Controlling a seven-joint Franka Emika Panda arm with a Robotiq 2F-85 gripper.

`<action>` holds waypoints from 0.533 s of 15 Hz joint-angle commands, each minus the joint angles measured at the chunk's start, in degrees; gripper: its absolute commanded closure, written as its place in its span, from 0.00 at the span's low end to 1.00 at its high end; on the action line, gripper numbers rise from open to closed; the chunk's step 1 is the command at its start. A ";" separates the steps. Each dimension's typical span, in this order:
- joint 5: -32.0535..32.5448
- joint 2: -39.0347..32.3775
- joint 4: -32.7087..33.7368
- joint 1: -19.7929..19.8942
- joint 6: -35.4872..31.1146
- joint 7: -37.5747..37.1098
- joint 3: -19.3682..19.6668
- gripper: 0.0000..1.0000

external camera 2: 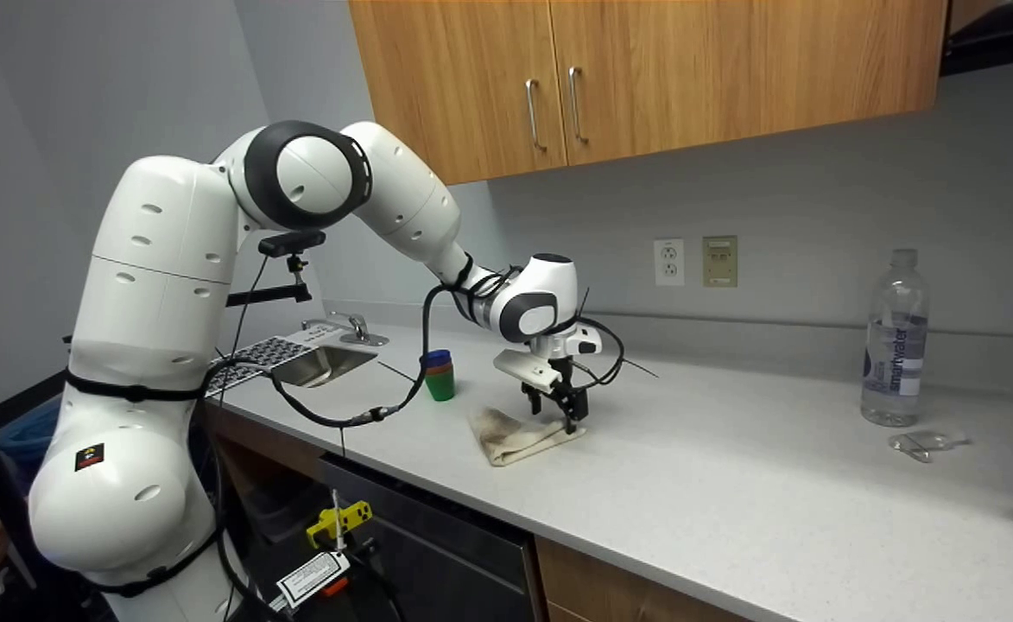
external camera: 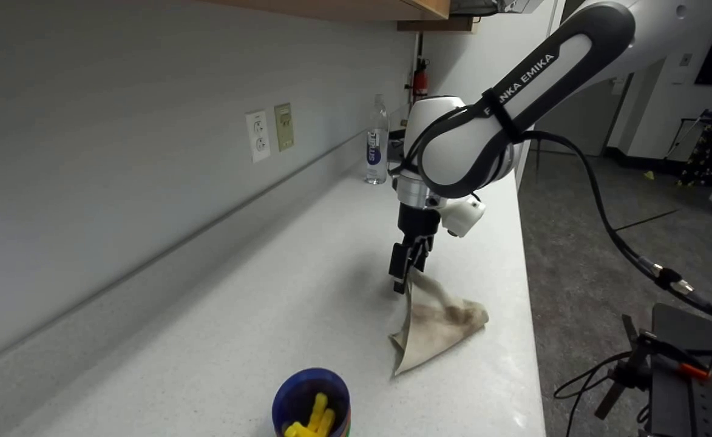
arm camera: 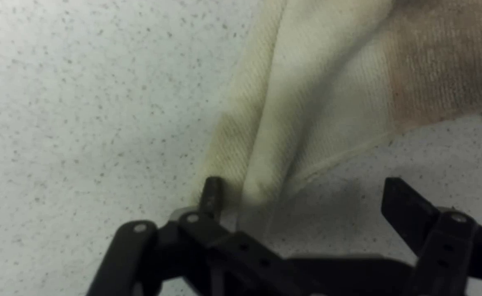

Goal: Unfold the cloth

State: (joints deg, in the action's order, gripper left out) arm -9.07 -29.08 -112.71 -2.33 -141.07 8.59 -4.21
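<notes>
The cloth is cream with brown stains and lies folded and creased on the white counter. It shows in both exterior views (external camera: 439, 328) (external camera 2: 515, 439) and fills the upper middle and right of the wrist view (arm camera: 298, 82). My gripper points down at one narrow end of the cloth in both exterior views (external camera: 410, 279) (external camera 2: 553, 417). In the wrist view the gripper (arm camera: 302, 185) is open, its fingers wide apart. The left finger overlaps the folded end of the cloth; the right finger is over bare counter. Whether the left finger touches the cloth cannot be told.
A stack of coloured cups (external camera: 311, 394) (external camera 2: 440, 377) with yellow pieces inside stands near the cloth. A water bottle (external camera: 377, 145) (external camera 2: 895, 345) stands near the wall. A transparent item (external camera 2: 925, 445) lies by it. A sink (external camera 2: 325, 367) and wooden overhead cabinets (external camera 2: 644, 78) border the counter.
</notes>
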 commanded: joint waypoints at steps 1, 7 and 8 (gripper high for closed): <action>0.38 -1.14 2.17 -0.03 1.36 -2.63 -0.82 0.00; 2.79 -0.53 2.88 -2.18 2.40 -7.66 0.14 0.48; 3.36 -0.50 3.08 -2.47 2.55 -8.51 0.36 0.55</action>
State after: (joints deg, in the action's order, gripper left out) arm -7.79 -29.48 -111.46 -3.67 -140.79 3.28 -4.67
